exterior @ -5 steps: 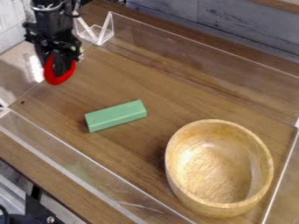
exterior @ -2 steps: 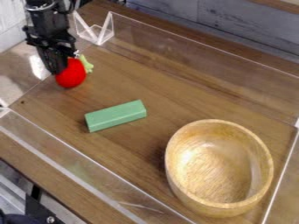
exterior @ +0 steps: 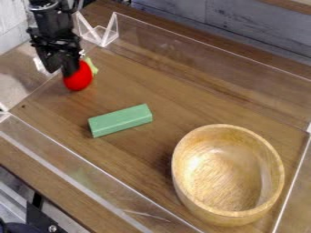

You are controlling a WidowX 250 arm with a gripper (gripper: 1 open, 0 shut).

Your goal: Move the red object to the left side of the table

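The red object (exterior: pixel 79 79), a small toy strawberry with green leaves, lies on the table (exterior: pixel 195 86) near its far left corner. My gripper (exterior: pixel 58 65) points down just above and left of it. The dark fingers (exterior: pixel 44 60) are spread apart and the red piece sits at the right finger's tip, outside any grip. The fingers hide part of the red object's upper left side.
A green rectangular block (exterior: pixel 120 119) lies mid-table, in front and to the right of the red piece. A large wooden bowl (exterior: pixel 185 157) stands at the near right. Low clear plastic walls (exterior: pixel 206 47) border the table, with a clear bracket (exterior: pixel 105 33) at the far left.
The gripper went from shut on the red object to open. The red object now rests on the table, slightly right of and lower than where it hung.
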